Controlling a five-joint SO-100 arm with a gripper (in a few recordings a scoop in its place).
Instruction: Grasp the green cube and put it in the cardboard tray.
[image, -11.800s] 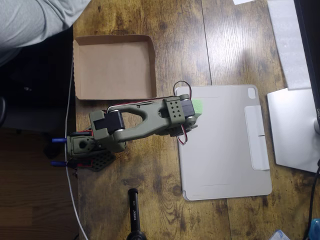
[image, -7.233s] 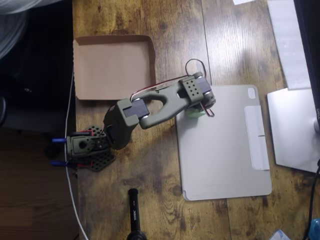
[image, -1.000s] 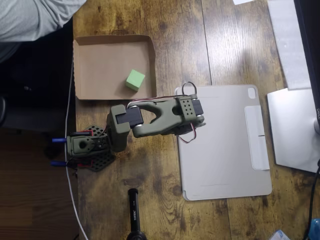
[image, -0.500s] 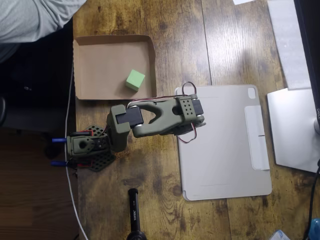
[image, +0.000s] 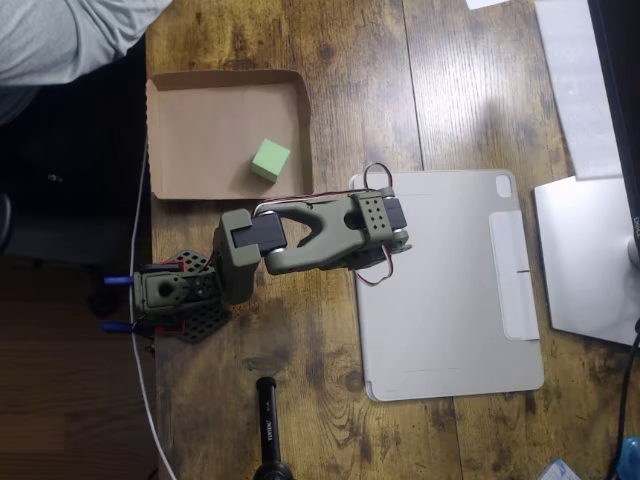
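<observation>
While the small mint-green cube (image: 270, 160) is seen lying inside the shallow brown cardboard tray (image: 180, 130), the gripper's fingers are hidden beneath the olive-green arm (image: 320, 232) just below that tray; their spread cannot be told.

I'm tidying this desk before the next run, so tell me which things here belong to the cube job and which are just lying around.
Belongs to the job:
green cube, lying inside the tray
cardboard tray
olive-green arm

Just lying about:
grey tablet case
white cable along the table's left edge
black cylindrical object at the bottom edge
</observation>
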